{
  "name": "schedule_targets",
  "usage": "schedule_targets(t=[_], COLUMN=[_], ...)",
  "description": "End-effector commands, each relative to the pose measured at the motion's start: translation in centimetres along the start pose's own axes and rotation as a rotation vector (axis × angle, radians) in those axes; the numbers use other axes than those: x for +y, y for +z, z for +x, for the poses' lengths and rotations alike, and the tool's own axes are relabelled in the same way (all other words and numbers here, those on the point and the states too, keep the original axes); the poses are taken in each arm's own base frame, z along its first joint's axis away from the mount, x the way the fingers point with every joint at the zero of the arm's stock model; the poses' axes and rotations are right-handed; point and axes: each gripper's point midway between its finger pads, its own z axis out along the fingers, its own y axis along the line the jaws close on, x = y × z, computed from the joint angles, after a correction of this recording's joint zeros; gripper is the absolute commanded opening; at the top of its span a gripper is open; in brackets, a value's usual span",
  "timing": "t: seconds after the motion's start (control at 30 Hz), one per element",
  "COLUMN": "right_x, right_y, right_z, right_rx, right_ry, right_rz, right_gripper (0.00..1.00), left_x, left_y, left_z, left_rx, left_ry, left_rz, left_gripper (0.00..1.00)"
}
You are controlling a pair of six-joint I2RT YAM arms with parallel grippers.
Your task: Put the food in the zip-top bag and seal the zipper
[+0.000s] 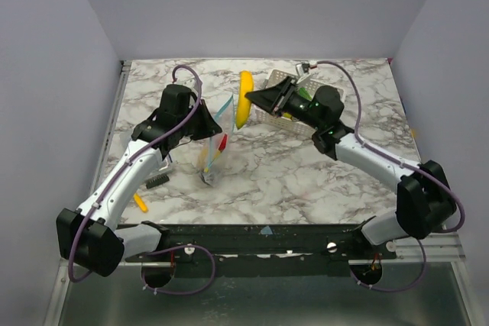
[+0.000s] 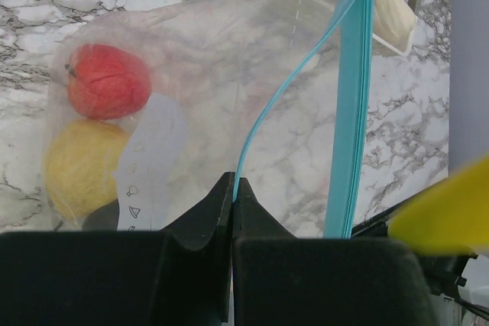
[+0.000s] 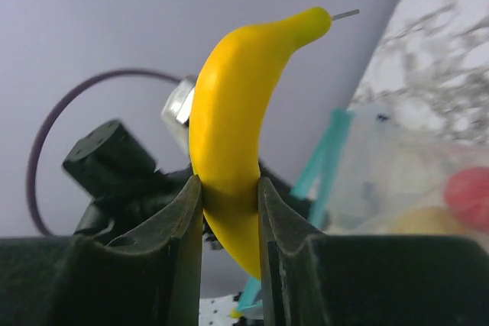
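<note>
- Marble table [image 1: 306,181]: a white perforated basket [image 1: 276,80] stands at the far right of centre, with more food in it.
- Zip-top bag [image 2: 214,74]: it hangs left of centre above the table, its mouth turned towards the right arm.
- Left gripper [image 2: 231,188]: the jaws are fully closed, pinching one lip of the bag's mouth.
- Right gripper [image 3: 229,188]: the jaws are partly open and clamped across a toy banana [image 3: 237,97], held just beside the bag's mouth.
- Inside the bag, a red fruit [image 2: 107,82] and a yellow round fruit [image 2: 80,166] lie touching at the bottom.
- Zipper [image 2: 353,112]: it is unsealed, with the two blue edges parted.
- Risk: only one lip is held, so the mouth gapes narrowly. The long banana may catch the zipper edge, push the limp bag aside, or tug the lip out of the pinch.
- Writing: a white panel on the bag carries small symbols, with no legible words.
</note>
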Motion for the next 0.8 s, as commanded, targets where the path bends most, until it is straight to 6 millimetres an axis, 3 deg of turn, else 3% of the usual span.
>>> schedule_targets(t=[0.0,0.07,0.23,0.47,0.77], right_x=[9.1,10.0,9.6,6.6,4.2], right_y=[-0.3,-0.4,-0.7,0.2,0.2], right_z=[2.5,3.6,5.7,9.3,11.0], right_rx=[-0.085,-0.108,-0.159,-0.208,-0.175], right_ry=[-0.015,-0.045,-0.092,-0.141,-0.169], right_rz=[-0.244,-0.252,-0.225,-0.116,-0.028], right_gripper=[0.01,0.0,0.01,0.01,0.01], left_x=[-0.3,-0.2,-0.1,0.0,0.5], left_y=[0.5,0.5,0.2,0.0,-0.2], left_z=[0.1,0.0,0.0,0.1,0.2], left_rx=[0.009,0.003,-0.008,-0.022,-0.033], left_ry=[-0.03,-0.03,-0.031,-0.049,-0.042], left_rz=[0.025,0.025,0.018,0.019,0.007], left_gripper=[0.0,0.0,0.0,0.0,0.0])
